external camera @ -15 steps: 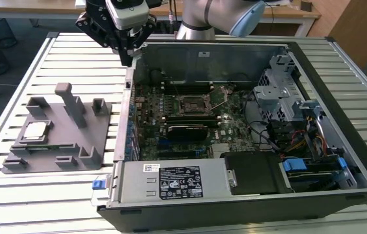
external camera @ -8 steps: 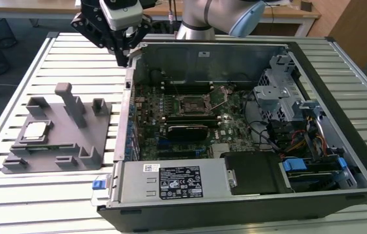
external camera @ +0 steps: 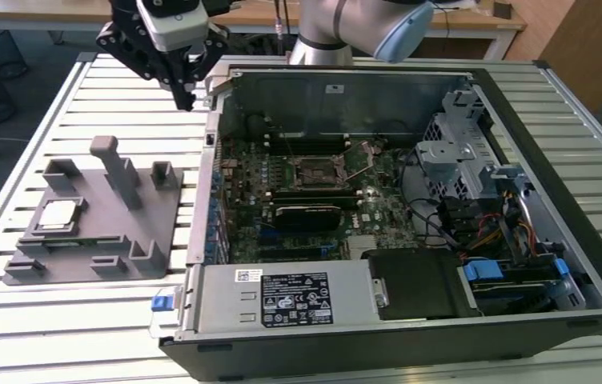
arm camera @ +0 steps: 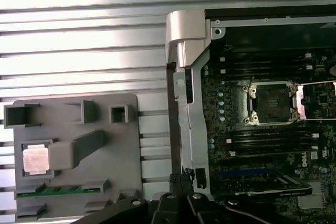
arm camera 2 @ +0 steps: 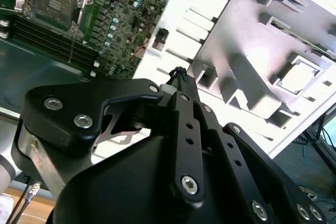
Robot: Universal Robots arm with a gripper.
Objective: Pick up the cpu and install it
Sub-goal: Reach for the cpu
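Note:
The cpu [external camera: 58, 214] is a small silver square lying in a recess of the grey plastic tray [external camera: 119, 248] on the exterior view's left; it also shows in both wrist views [arm camera: 35, 160] [arm camera 2: 298, 74]. My gripper [external camera: 183, 101] hangs high above the table, between the tray's far end and the computer case's side wall, well apart from the cpu. Its black fingers [arm camera 2: 178, 74] come together to a point with nothing between them, and the tips [arm camera: 179, 180] show just beside the case wall. The open socket [external camera: 317, 170] sits mid-motherboard [arm camera: 273, 103].
The open computer case [external camera: 408, 320] takes up the exterior view's middle and right, with its metal side wall [arm camera: 185, 93] standing close to the gripper. The tray has upright posts [external camera: 119, 172]. A slatted white table [external camera: 23, 120] lies under everything.

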